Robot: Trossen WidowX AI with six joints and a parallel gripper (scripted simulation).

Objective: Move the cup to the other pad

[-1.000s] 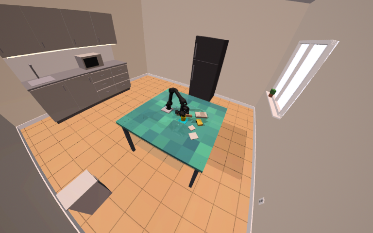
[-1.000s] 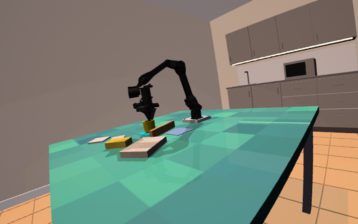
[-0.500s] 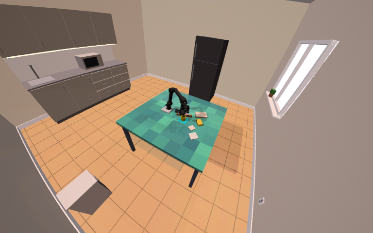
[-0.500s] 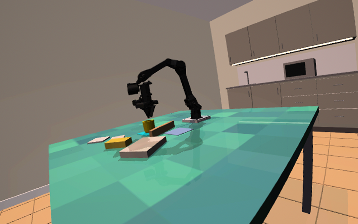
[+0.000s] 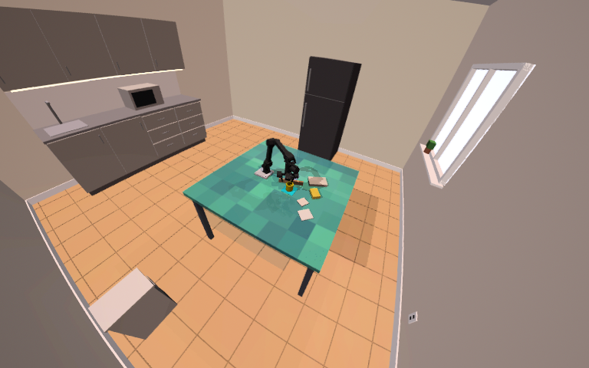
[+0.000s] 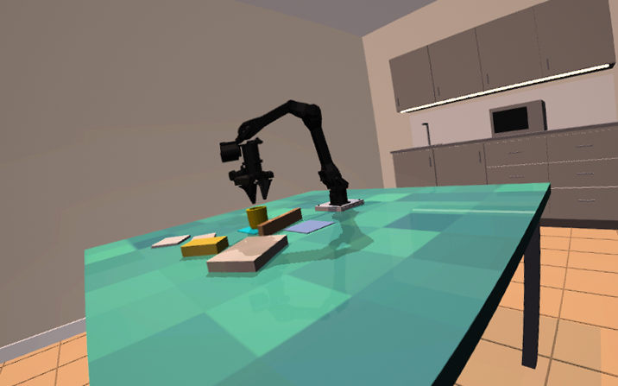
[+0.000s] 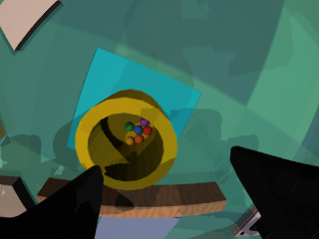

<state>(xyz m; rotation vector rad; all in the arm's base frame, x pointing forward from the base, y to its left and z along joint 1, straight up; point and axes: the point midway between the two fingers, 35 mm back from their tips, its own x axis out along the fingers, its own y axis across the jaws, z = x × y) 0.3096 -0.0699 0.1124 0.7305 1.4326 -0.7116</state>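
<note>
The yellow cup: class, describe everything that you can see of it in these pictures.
The yellow cup is a short, open-topped cylinder with a thick rim, plain and glossy. It stands upright on the cyan pad, near one edge. A few small coloured marbles lie inside on its bottom. A brown wooden block lies right beside it. The open gripper hangs above, touching nothing.
</note>
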